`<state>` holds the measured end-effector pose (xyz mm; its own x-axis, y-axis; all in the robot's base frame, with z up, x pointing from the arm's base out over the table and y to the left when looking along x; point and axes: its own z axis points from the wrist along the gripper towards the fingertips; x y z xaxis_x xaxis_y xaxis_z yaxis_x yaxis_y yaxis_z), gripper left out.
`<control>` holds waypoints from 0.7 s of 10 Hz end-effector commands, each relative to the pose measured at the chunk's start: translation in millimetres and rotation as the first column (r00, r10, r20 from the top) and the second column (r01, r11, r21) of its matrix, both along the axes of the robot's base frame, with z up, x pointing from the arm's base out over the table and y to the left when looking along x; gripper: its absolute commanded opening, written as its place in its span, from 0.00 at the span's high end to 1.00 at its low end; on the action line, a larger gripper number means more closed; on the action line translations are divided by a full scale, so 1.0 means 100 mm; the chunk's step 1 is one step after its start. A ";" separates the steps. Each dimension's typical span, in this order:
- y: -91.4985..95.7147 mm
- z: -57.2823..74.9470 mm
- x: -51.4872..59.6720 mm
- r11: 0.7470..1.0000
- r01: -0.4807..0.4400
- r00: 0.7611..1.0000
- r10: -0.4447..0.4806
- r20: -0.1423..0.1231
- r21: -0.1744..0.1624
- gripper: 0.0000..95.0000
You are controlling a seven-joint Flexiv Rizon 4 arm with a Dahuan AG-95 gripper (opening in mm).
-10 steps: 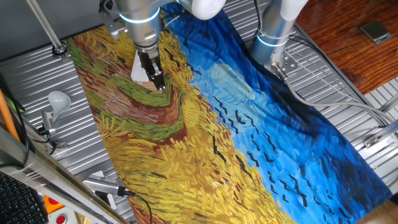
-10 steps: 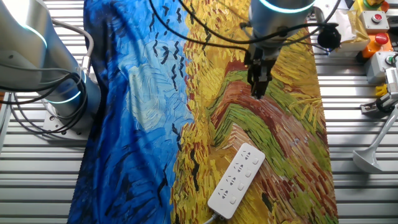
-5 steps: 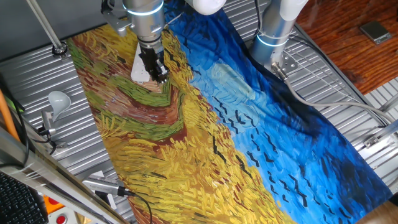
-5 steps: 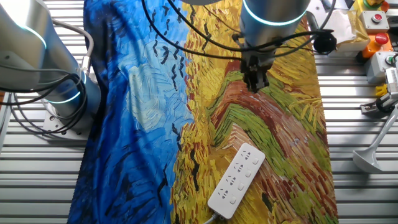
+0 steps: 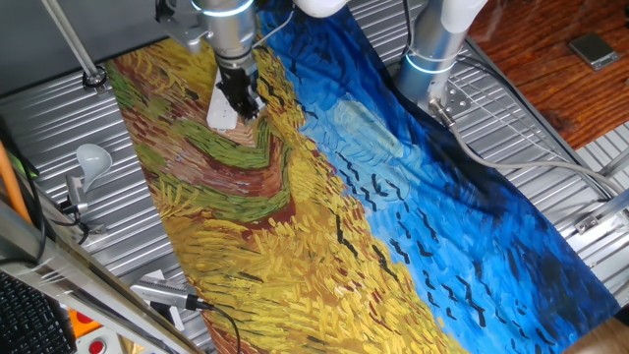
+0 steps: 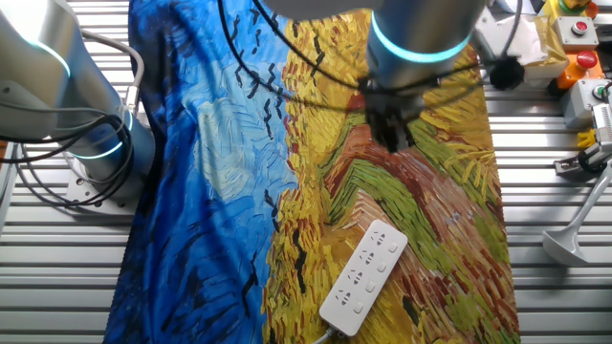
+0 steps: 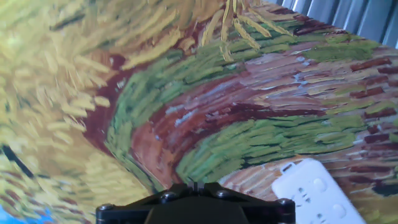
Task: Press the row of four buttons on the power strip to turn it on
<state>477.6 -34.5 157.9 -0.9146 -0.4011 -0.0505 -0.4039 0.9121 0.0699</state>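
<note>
The power strip (image 6: 363,277) is a narrow white bar lying at a slant on the painted cloth, near its yellow-brown end. Pale round buttons (image 7: 319,185) run along its top face. My gripper (image 6: 392,139) hangs above the cloth, clear of the strip, with a stretch of green and brown cloth between them. In the one fixed view my gripper (image 5: 244,101) partly covers the power strip (image 5: 220,111). In the hand view the power strip (image 7: 314,196) lies at the lower right, just ahead of the black gripper (image 7: 196,186). The two fingers meet along a thin seam.
A white ladle lies beside the cloth. A second arm's base (image 6: 91,124) sits by the blue side. Black cables (image 6: 287,57) hang over the cloth. Boxes with red buttons (image 6: 579,27) stand at a corner.
The gripper has moved along the cloth toward the power strip's end and looks higher and larger in the other fixed view. The strip has not moved.
</note>
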 end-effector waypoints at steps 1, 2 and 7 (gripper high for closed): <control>-0.14 -0.03 -0.05 0.999 -0.047 0.999 0.047 -0.005 -0.013 1.00; -0.21 -0.06 -0.07 0.997 -0.072 0.997 0.072 -0.004 -0.018 1.00; -0.41 -0.11 -0.17 0.974 -0.222 0.975 0.222 -0.024 -0.033 1.00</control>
